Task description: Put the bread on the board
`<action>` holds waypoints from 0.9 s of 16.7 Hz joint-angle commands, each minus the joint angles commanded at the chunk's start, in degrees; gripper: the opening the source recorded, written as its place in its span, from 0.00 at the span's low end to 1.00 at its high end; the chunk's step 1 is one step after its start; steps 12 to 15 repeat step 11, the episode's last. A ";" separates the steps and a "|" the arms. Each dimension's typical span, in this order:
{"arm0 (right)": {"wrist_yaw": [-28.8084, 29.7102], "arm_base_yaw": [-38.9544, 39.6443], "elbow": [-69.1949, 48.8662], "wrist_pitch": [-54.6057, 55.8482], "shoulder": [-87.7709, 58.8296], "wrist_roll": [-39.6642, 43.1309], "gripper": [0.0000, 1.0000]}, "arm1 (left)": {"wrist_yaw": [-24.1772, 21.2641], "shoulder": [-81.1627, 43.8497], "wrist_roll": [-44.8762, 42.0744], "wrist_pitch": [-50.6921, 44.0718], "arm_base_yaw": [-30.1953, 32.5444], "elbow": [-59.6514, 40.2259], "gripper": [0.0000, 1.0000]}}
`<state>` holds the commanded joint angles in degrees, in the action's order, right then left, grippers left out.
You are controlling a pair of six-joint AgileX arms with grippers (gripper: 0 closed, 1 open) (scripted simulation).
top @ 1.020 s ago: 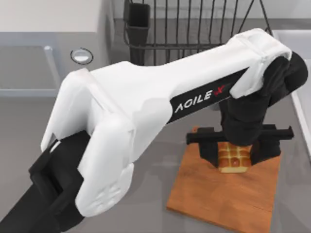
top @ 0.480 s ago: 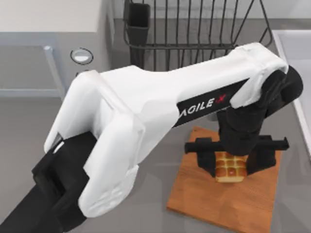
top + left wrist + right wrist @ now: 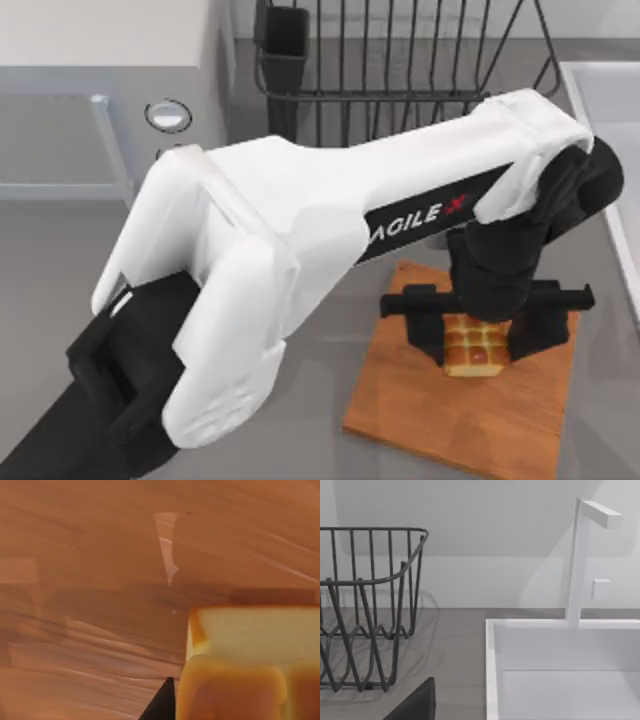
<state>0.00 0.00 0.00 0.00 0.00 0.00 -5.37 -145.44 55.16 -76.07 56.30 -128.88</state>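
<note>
Top view: left arm stretched from lower left across the table, left gripper [image 3: 475, 345] down over the cutting board [image 3: 420, 420] at the right side, black fingers [image 3: 425, 335] closed against either side of the bread [image 3: 474, 348], loaf over the board's upper half. Left wrist view: bread [image 3: 250, 665] close up above wood grain [image 3: 90, 580], contact with the surface impossible to judge. Right wrist view: wire dish rack [image 3: 367, 605] on the grey counter beside a white sink [image 3: 560, 670] and faucet [image 3: 580, 555]; right gripper's opening not discernible.
</note>
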 joint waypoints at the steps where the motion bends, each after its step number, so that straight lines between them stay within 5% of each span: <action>1: 0.00 0.00 0.00 0.00 0.00 0.00 1.00 | 0.00 0.00 0.00 0.00 0.00 0.00 0.68; 5: 0.00 0.00 0.00 0.00 0.00 0.00 1.00 | 0.00 0.00 0.00 0.00 0.00 0.00 0.98; 15: 0.00 0.00 0.00 0.00 0.00 0.00 1.00 | 0.00 0.00 0.00 0.00 0.00 0.00 1.00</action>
